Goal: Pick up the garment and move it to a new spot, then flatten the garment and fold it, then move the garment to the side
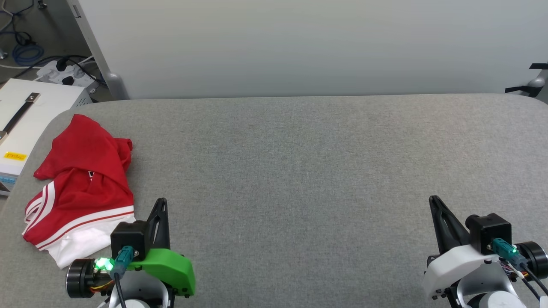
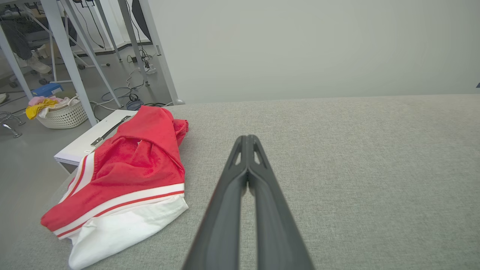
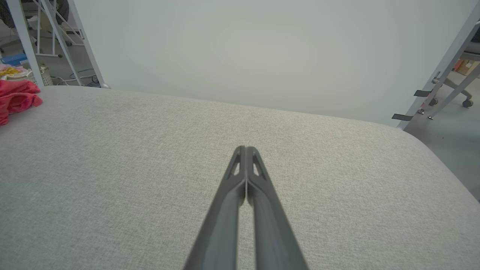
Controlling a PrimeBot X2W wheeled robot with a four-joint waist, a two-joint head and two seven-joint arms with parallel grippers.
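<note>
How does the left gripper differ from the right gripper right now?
The left gripper has a green cover behind its fingers; the right gripper has a white cover. The left gripper sits close beside the red shirt, fingers clear of it; the right gripper is far from it, over the grey table. Both are shut and hold nothing.

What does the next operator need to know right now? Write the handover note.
Left gripper: shut, empty, just right of the garment and not touching it.
Right gripper: shut, empty, over bare table on the right side.
Garment: a rumpled red and white heap at the left edge of the grey table, white part nearest the robot.
Done: nothing evident; the garment lies neither flat nor neatly folded.
Left: pick it up, move it to open table, flatten it, fold it, then set it aside.
</note>
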